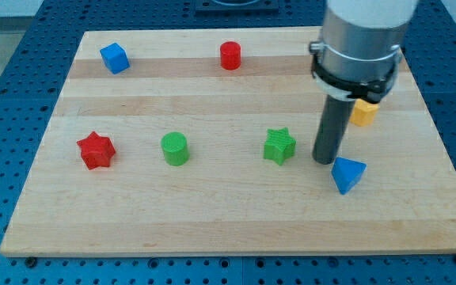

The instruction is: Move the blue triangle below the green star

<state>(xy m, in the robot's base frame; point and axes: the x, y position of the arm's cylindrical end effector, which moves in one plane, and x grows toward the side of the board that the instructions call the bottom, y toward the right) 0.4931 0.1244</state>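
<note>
The blue triangle lies on the wooden board at the view's lower right. The green star sits left of it and a little higher. My tip is at the end of the dark rod, between the two blocks, just up and left of the blue triangle and right of the green star. It is very close to the triangle; I cannot tell whether it touches.
A red star and a green cylinder lie at the left. A blue cube and a red cylinder sit near the top. A yellow block is partly hidden behind the arm.
</note>
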